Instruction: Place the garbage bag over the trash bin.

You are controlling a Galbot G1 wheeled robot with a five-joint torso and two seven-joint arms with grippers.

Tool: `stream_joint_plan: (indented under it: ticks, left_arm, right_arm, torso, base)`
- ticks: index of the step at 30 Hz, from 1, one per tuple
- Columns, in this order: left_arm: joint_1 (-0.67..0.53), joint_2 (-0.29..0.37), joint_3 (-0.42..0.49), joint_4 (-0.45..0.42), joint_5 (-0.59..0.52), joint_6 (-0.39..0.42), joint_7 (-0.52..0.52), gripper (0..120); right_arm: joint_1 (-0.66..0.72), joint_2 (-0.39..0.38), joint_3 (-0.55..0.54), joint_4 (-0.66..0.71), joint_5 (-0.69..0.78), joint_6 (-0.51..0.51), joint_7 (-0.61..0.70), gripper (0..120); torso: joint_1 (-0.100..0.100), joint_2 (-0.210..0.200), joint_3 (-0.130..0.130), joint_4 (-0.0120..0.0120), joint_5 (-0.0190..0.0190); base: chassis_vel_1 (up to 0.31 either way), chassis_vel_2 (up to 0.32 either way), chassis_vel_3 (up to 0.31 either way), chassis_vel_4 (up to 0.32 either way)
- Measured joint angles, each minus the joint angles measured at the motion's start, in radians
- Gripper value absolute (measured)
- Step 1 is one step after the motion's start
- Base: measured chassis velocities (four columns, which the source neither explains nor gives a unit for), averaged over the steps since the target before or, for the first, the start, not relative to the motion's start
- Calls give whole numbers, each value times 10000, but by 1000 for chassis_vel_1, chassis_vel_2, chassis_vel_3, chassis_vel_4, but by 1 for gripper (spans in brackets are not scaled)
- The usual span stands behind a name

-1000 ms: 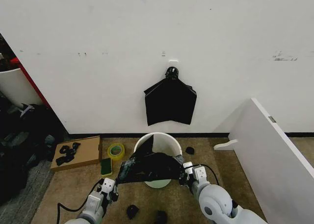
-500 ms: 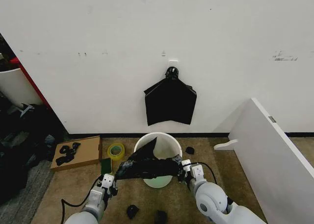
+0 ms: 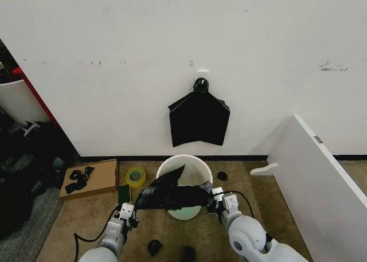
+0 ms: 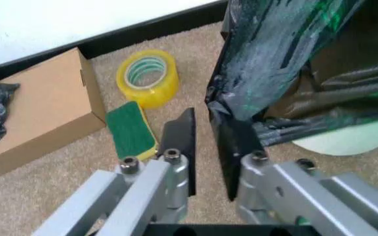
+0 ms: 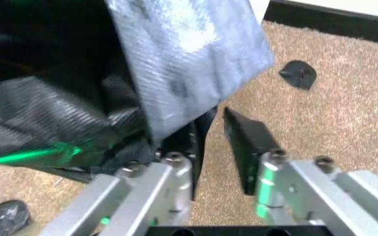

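Note:
The white trash bin [image 3: 184, 169] stands on the carpet by the wall. The black garbage bag [image 3: 172, 194] lies crumpled across the bin's near rim and front, stretched between my two grippers. My left gripper [image 3: 131, 213] is at the bag's left end. In the left wrist view the left gripper [image 4: 205, 147] is open, and the garbage bag [image 4: 274, 64] hangs against one fingertip, with the trash bin [image 4: 346, 142] behind it. My right gripper [image 3: 215, 198] is at the bag's right end. The right wrist view shows it [image 5: 218, 137] open too, with the garbage bag [image 5: 110, 98] resting against one finger.
A black bag bundle [image 3: 198, 118] hangs on the wall above the bin. Left of the bin lie a yellow tape roll [image 3: 136, 176], a green sponge [image 3: 124, 194] and a cardboard box [image 3: 92, 179]. A white board [image 3: 321, 170] leans at the right. Small black scraps [image 3: 155, 246] dot the carpet.
Both arms have reached slightly forward and the bag has risen a little against the bin's near rim. The bin has not moved.

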Motion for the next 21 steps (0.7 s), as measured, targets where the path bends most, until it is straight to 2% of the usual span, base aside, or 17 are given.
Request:
stream_joint_plan:
  ticks: [6, 7, 10, 15, 16, 20, 21]
  left_arm:
    - [307, 74, -274, -494, -60, 49, -4, 44]
    - [391, 105, -326, -639, -60, 100, -22, 51]
    - [477, 144, -376, -790, -57, 136, -39, 57]
    - [677, 234, -505, -1153, -32, 194, -61, 77]
    - [677, 234, -505, -1153, -32, 194, -61, 77]
    - [962, 339, -594, -1460, 17, -14, -13, 98]
    - [1038, 354, -611, -1502, 57, -100, 16, 98]
  right_arm:
    - [-378, -262, 161, 517, -66, 16, 7, 43]
    - [-504, -345, 214, 684, -79, 12, 10, 50]
    - [-628, -423, 270, 843, -116, -4, 13, 56]
    - [-1076, -589, 529, 1209, -326, -18, 2, 77]
    - [-1076, -589, 529, 1209, -326, -18, 2, 77]
    - [-1773, -783, 1019, 1762, -563, 50, -128, 96]
    - [-1901, -813, 1132, 1871, -597, 88, -168, 98]
  torso:
    - [0, 0, -1, 0, 1]
    - [0, 0, -1, 0, 0]
    - [0, 0, 0, 0, 1]
    - [0, 0, -1, 0, 2]
    - [0, 0, -1, 0, 2]
    - [0, 0, -1, 0, 2]
    - [0, 0, -1, 0, 1]
  base:
    - [0, 0, 0, 0]
    - [0, 0, 0, 0]
    - [0, 0, 0, 0]
    - [0, 0, 0, 0]
    - [0, 0, 0, 0]
    - [0, 0, 0, 0]
    - [0, 0, 0, 0]
